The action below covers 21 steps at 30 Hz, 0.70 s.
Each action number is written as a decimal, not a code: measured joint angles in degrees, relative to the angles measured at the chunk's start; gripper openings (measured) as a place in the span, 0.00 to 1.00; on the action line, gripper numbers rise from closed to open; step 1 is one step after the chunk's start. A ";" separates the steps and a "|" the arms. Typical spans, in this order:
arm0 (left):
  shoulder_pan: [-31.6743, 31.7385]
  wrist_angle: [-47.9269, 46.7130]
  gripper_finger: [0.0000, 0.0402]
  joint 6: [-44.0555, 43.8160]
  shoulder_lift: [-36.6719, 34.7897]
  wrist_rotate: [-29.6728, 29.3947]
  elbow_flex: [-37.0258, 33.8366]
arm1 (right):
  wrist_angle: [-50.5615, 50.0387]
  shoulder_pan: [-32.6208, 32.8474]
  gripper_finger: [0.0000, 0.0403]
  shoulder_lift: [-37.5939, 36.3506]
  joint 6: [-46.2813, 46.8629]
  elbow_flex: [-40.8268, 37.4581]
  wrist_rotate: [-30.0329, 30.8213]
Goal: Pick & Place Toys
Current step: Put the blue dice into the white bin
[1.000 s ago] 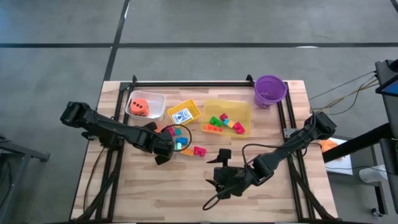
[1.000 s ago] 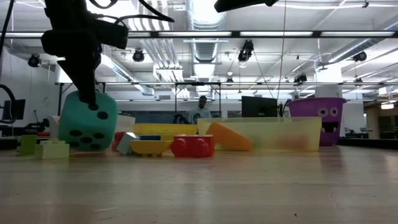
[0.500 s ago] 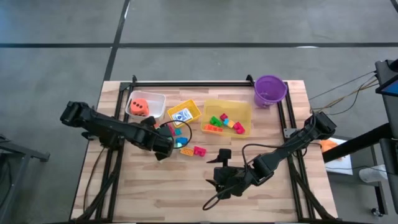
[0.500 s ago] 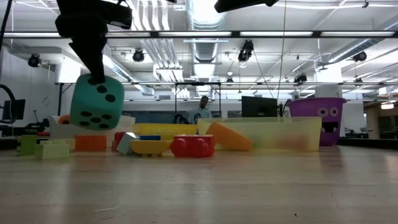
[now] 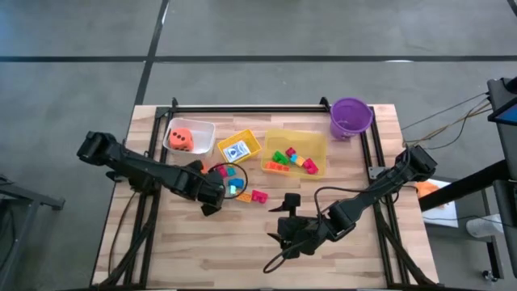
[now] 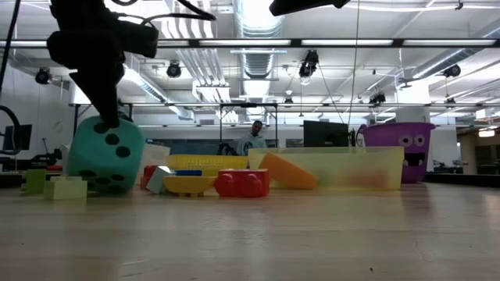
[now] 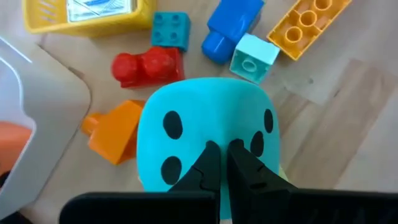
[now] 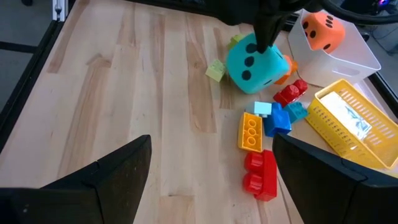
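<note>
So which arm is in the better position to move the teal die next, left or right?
The left. The left gripper is pinched on the teal die from above, while the right gripper sits open farther down the table, away from the toys.

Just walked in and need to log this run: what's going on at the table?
The left hand is pinched shut on a corner of the teal die, holding it tilted among loose bricks near the yellow basket holding a small card box. The orange die already sits in the clear bin, and several bricks lie in the yellow bin. The right hand waits open over bare table, away from the toys.
</note>
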 joint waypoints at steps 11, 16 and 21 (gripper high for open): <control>-0.57 4.71 0.04 2.19 -0.14 6.53 -2.51 | 0.02 0.00 0.82 0.00 0.19 0.00 0.00; -0.55 6.34 0.25 3.88 -0.07 8.11 -2.94 | 0.04 0.00 0.82 0.00 0.35 0.00 -0.02; -0.68 7.09 0.53 8.57 0.06 7.46 -2.94 | 0.04 0.00 0.82 0.00 0.45 0.00 -0.02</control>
